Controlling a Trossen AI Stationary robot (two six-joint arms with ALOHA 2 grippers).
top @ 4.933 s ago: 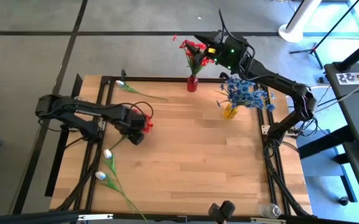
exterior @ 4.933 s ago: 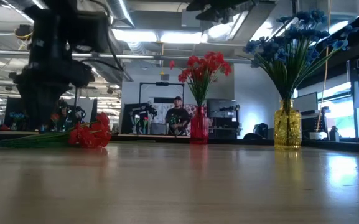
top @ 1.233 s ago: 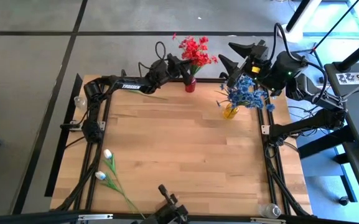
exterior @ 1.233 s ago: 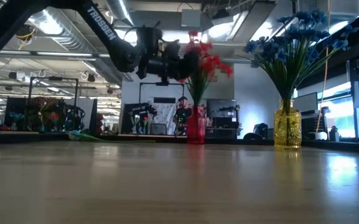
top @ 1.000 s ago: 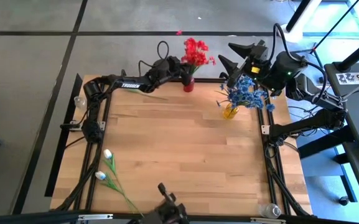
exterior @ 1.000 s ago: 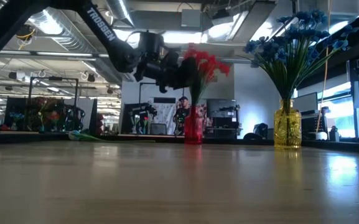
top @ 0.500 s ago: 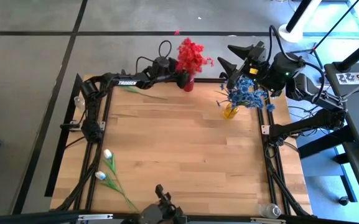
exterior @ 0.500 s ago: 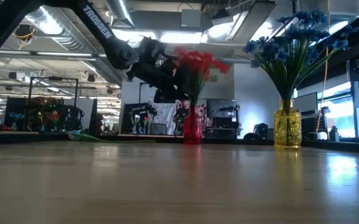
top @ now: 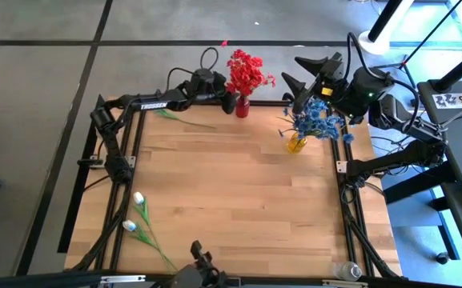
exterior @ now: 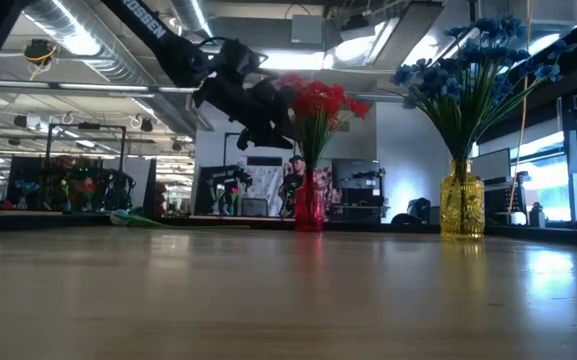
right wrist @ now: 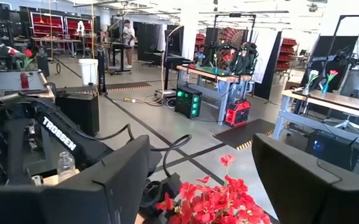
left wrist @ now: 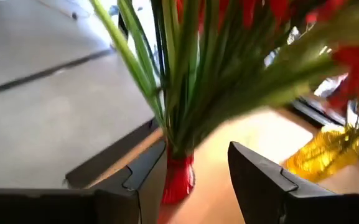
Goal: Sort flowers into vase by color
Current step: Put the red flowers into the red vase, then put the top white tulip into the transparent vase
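Note:
A red vase stands at the table's far edge, and red flowers stick up out of its neck. My left gripper is just left of it, open; in the left wrist view the left gripper has the vase and the green stems just beyond its fingers, touching neither as far as I can see. A yellow vase holds blue flowers. My right gripper hangs open, high above the gap between the two vases. White flowers lie flat at the near left.
One more white flower lies on the table at the far left, under my left arm. The middle and the right of the wooden table are bare. A plastic bottle lies past the near right corner.
My left gripper has drawn back a little toward the table's left edge and its wrist has risen, the fingers tipping further down. The red flowers it carried now stand on their own in the red vase. My right arm has kept still.

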